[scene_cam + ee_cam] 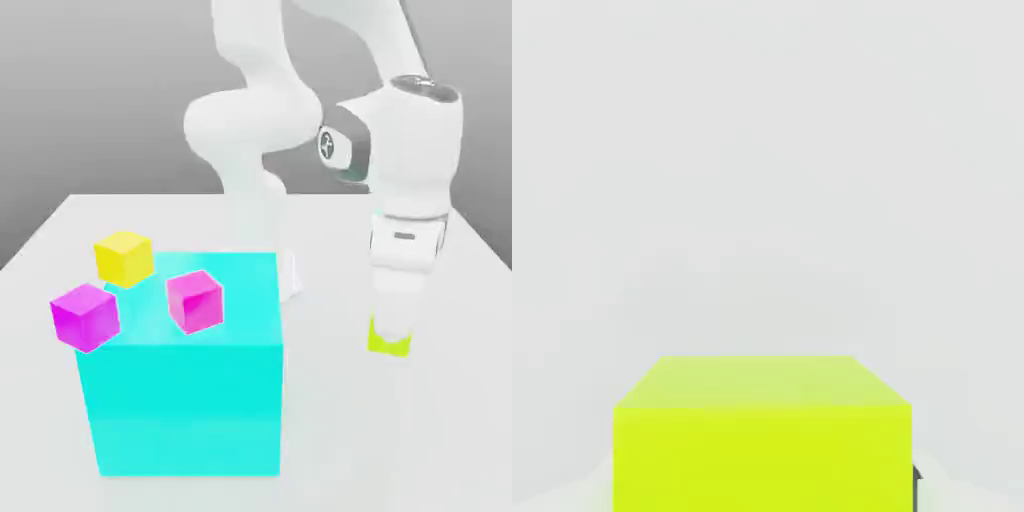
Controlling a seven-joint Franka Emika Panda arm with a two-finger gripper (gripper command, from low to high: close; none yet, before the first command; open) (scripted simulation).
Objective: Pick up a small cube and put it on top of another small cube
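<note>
The hand (392,330) is closed on the lime cube (389,346), well apart from the cyan block (185,405), probably to lift it and carry it (a firm grip, I judge) towards the purple cube (86,318). This cube is plain yellow-green, with flat faces and straight edges, its top face paler in the hand view.

Simulated lab — robot arm (252,120) (white), bare grey backdrop (130,90)

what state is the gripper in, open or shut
Shut on the lime cube: in the exterior view the gripper reaches down over it, and in the hand view the cube sits right between the fingers.
</note>
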